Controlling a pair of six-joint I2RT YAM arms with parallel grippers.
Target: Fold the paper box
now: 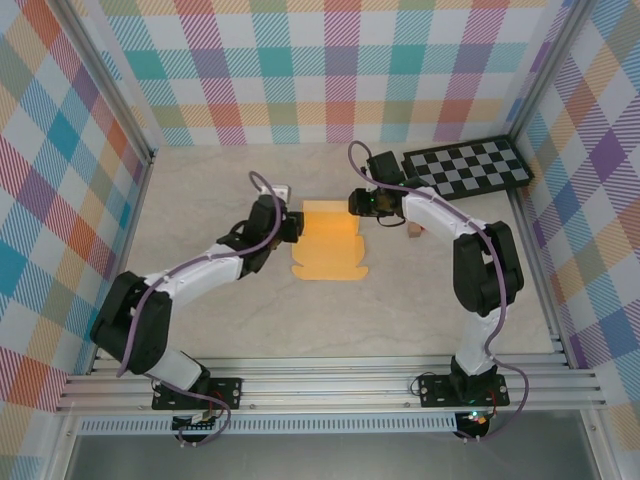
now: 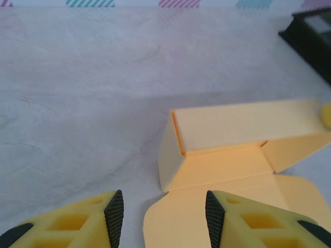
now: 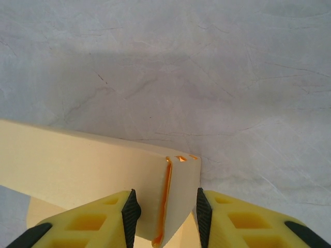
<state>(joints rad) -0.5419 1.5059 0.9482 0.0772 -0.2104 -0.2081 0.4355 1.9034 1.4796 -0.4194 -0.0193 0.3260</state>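
Note:
The paper box (image 1: 328,240) is tan-yellow cardboard lying mid-table, its far part folded up and a scalloped flap flat towards the near side. In the left wrist view the paper box (image 2: 227,139) shows a raised hollow wall with the flat flap in front. My left gripper (image 2: 164,217) is open at the box's left edge, and the flap's corner lies between its fingers. My right gripper (image 3: 165,214) is part open above the raised wall's right end (image 3: 155,181), not gripping it. From above, the left gripper (image 1: 292,228) and the right gripper (image 1: 358,204) flank the box.
A black-and-grey checkerboard (image 1: 468,167) lies at the back right; its dark edge (image 2: 310,36) shows in the left wrist view. A small block (image 1: 413,230) sits beside the right forearm. Plaid walls and metal rails enclose the pale table (image 1: 200,190).

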